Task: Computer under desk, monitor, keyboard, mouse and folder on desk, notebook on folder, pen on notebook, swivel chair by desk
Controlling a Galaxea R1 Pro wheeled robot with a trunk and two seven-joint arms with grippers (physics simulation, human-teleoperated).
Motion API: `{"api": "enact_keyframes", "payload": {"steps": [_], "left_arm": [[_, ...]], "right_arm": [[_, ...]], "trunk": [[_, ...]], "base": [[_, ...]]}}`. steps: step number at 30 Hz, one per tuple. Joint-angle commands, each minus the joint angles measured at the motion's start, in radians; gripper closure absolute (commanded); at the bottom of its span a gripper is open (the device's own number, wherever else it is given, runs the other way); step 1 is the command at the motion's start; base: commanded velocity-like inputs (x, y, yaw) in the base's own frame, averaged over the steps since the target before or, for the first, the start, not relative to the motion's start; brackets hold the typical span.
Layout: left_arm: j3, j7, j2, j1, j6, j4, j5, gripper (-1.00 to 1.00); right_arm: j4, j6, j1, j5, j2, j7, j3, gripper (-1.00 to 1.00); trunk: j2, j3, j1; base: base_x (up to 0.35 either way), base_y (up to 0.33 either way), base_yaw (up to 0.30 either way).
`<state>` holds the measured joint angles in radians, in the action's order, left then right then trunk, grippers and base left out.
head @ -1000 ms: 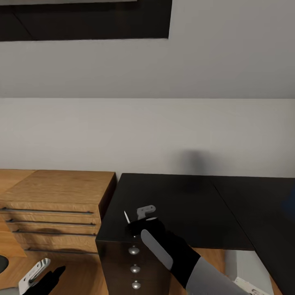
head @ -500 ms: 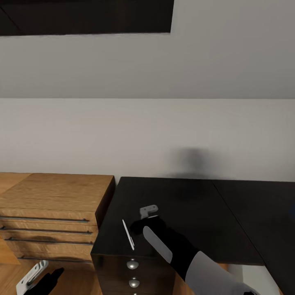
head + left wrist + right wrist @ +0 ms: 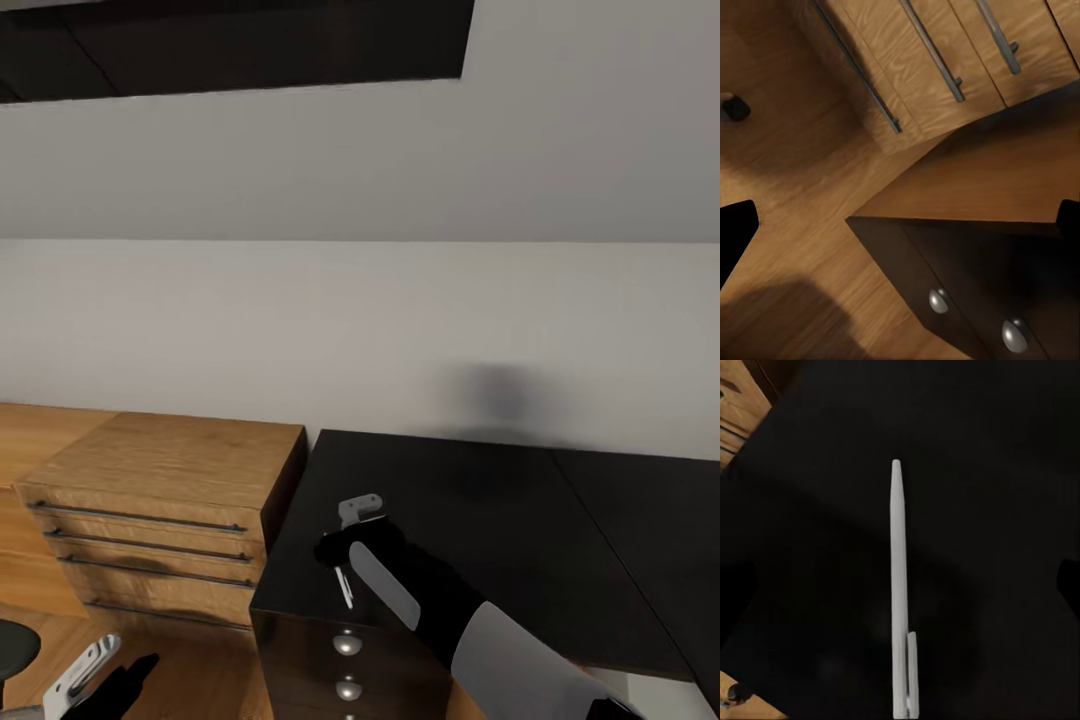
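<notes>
Head view is showing the right gripper [image 3: 345, 545] hovering over the near left corner of the desk [image 3: 480, 510], its pale finger [image 3: 358, 508] pointing toward the wall and its dark body sloping back into a black and grey forearm at the lower right. Just beneath it, the pen [image 3: 344, 586] is sticking out as a thin white sliver against the glossy black top; whether the fingers are pinching it or it is lying free on the desk, I cannot tell from here. Right wrist view is looking straight along that pen [image 3: 898, 592], its tapered tip pointing away from the camera and its clip sitting at the near end, with the black desk top [image 3: 982, 472] behind it; the dark finger edges are showing only at the picture's two sides, well apart from the pen.

Below the corner, the desk's dark drawer front is carrying round silver knobs [image 3: 347, 644]. Beside the desk stands a wooden drawer unit [image 3: 170, 500] with long metal handles, resting on the light wood floor [image 3: 200, 680].

At the lower left of the head view, the left gripper [image 3: 95, 672] is hanging low over the floor, holding nothing, its white and dark fingers spread apart. Left wrist view is looking down at the wooden drawers [image 3: 937, 60], the floor, and the dark drawer front with two knobs [image 3: 939, 300].
</notes>
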<state>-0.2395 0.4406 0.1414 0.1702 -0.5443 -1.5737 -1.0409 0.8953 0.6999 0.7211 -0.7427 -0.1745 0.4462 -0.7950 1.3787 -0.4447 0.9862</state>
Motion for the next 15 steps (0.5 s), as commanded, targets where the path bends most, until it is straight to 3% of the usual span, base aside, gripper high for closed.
{"api": "enact_keyframes", "payload": {"steps": [1, 8, 15], "left_arm": [[0.000, 0.009, 0.000, 0.000, -0.002, -0.002, -0.011, -1.00], [0.001, 0.009, 0.001, 0.000, -0.006, -0.002, -0.015, -1.00], [0.005, 0.009, 0.000, 0.000, -0.008, -0.002, -0.014, -1.00]], "right_arm": [[0.001, 0.001, 0.002, -0.010, 0.000, 0.010, -0.003, -1.00], [-0.002, 0.003, 0.006, -0.011, 0.000, 0.010, -0.001, -1.00], [-0.112, 0.033, 0.086, -0.017, 0.000, -0.015, 0.002, -1.00]], "trunk": [[0.008, -0.004, 0.004], [0.057, -0.026, 0.031], [0.106, -0.048, 0.058]], "base": [[0.000, 0.000, 0.209], [0.000, 0.000, 0.080], [0.000, 0.000, 0.010]]}}
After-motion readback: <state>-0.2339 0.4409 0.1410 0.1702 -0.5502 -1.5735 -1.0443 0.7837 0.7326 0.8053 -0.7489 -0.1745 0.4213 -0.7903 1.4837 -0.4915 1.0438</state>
